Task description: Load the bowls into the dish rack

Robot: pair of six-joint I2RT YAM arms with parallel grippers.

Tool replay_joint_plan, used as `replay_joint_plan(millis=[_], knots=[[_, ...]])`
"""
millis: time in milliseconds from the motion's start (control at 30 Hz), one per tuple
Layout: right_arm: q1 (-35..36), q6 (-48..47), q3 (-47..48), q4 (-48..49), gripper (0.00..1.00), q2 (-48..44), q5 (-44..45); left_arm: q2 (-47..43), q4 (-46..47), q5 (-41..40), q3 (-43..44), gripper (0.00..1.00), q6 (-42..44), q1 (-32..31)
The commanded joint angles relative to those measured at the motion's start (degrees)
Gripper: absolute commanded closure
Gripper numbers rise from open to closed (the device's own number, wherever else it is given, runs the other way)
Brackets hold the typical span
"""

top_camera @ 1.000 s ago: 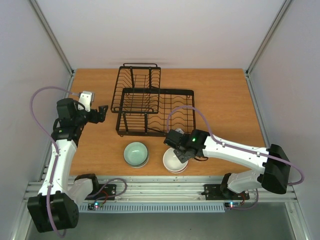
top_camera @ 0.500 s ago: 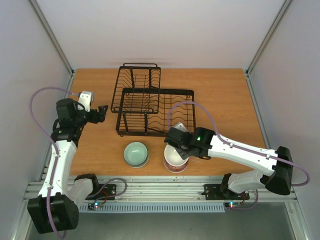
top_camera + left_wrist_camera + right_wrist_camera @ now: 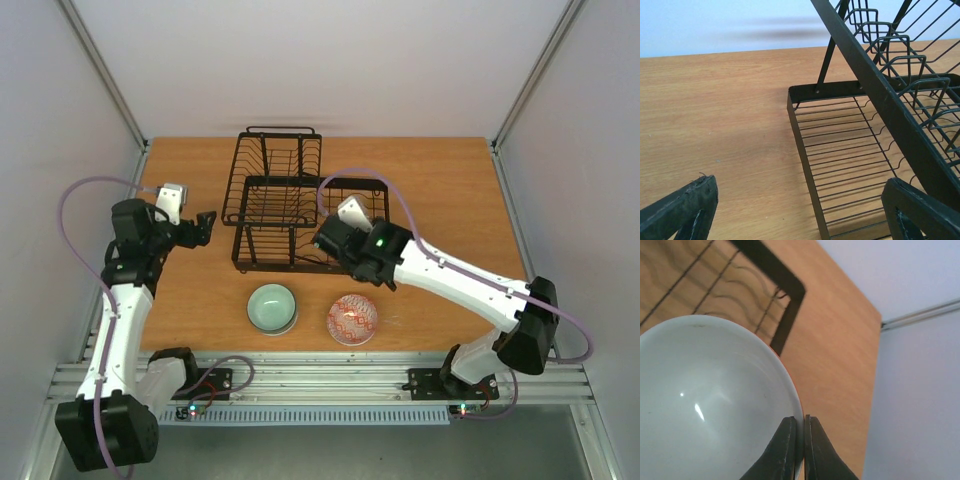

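Pale walls close in a wooden worktop (image 3: 450,200), and the black wire dish rack (image 3: 300,182) sits mid-table, toward the far edge. The loading looks barely begun. No bowl can be seen seated in the rack's slots in the overhead or left wrist views. Two bowls rest on the wood along the near edge. The green bowl (image 3: 272,306) is left of centre, and the patterned bowl (image 3: 352,319) with its orange rim is just right of it. The two sit near each other but apart, and both are well short of the rack.

A third, the white bowl (image 3: 715,400), is in the air. The right gripper (image 3: 800,419) is clenched on its rim, one finger inside the wall and one outside, with only the thickness of the ceramic between them. The wrist view shows the rack's wires and a dark corner bar beneath the bowl. The overhead view puts this gripper over the rack's near side, toward the right. From above, the arm largely hides the bowl.

The left gripper (image 3: 205,227) hangs near the left edge of the worktop, just beside the rack's left end. Its jaws are spread wide and it grips nothing.

By this reading, one bowl is on its way in and two remain to be fetched.
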Motion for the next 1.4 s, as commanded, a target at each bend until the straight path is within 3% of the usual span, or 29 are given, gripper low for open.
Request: replay_joint_plan(millis=[0,100,300,467,667,1067,1367], knots=[[-8.3,-15.1,-1.2,16.6,0.99,-1.7,4.7,-1.1,1.6,1.2,-0.3,0.1,-0.9,0.4],[-14.6,-26.0,-4.2,31.4,0.99,-0.9,1.8,-1.0,1.5,1.5,-0.3,0.1,-1.2,0.4],[-19.2,-57.1,-10.1,68.4,0.99,7.2,-1.1,-1.3,1.5,1.4,-0.3,0.09,-1.3,0.4],[-21.9,-69.6,-13.0,85.4,0.99,11.1,-10.0,-1.3,2.1,1.1,-0.8,0.09,-1.3,0.4],[-24.8,-86.5,-17.4,108.8,0.99,17.5,-12.7,-2.1,2.4,1.0,-1.0,0.08,-1.4,0.4],[-26.9,-93.8,-27.9,126.2,0.99,20.2,-16.6,-1.6,3.2,1.4,-1.5,0.07,-1.6,0.4],[-27.4,-103.7,-28.1,145.5,0.99,30.7,-17.5,-1.1,3.3,1.3,-1.6,0.07,-1.7,0.4]])
